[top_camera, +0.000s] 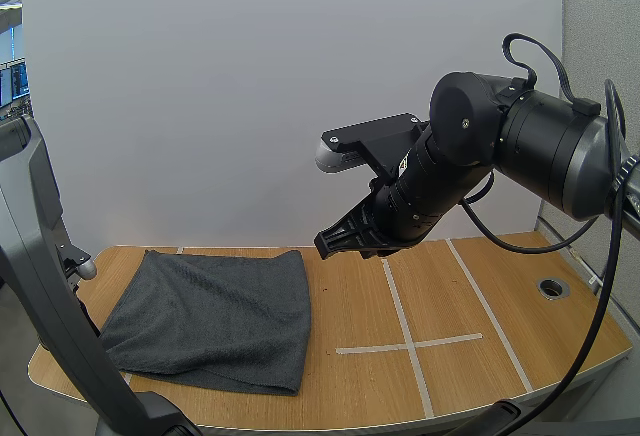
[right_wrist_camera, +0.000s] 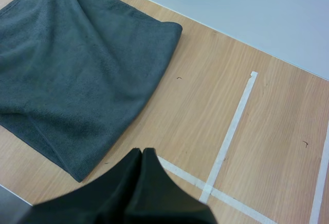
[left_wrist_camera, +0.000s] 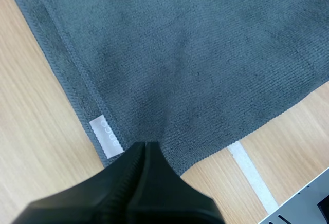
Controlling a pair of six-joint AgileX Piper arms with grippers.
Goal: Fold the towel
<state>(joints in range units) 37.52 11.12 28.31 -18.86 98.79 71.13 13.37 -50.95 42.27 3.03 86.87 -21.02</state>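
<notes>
The high view shows the whole dark grey towel [top_camera: 215,316] lying flat on the wooden table [top_camera: 450,286], on my left arm's side of the white tape cross [top_camera: 408,343]. It also shows a round hole [top_camera: 552,287] in the table on the other side of the cross.

The left wrist view is right over the towel and shows a small white label [left_wrist_camera: 105,137] on its hem, which the high view is too far off to show.

There is one towel, one label, one tape cross and two grippers.

The towel looks a bit longer from side to side across the table. Its soft folded edge faces the tape cross.

The left gripper [left_wrist_camera: 145,149] is over the towel's edge, just beside the label, with its fingers [left_wrist_camera: 123,183] pressed together. The right gripper [top_camera: 325,244] is up in the air between the towel and the cross, and its fingers are pressed together too.
</notes>
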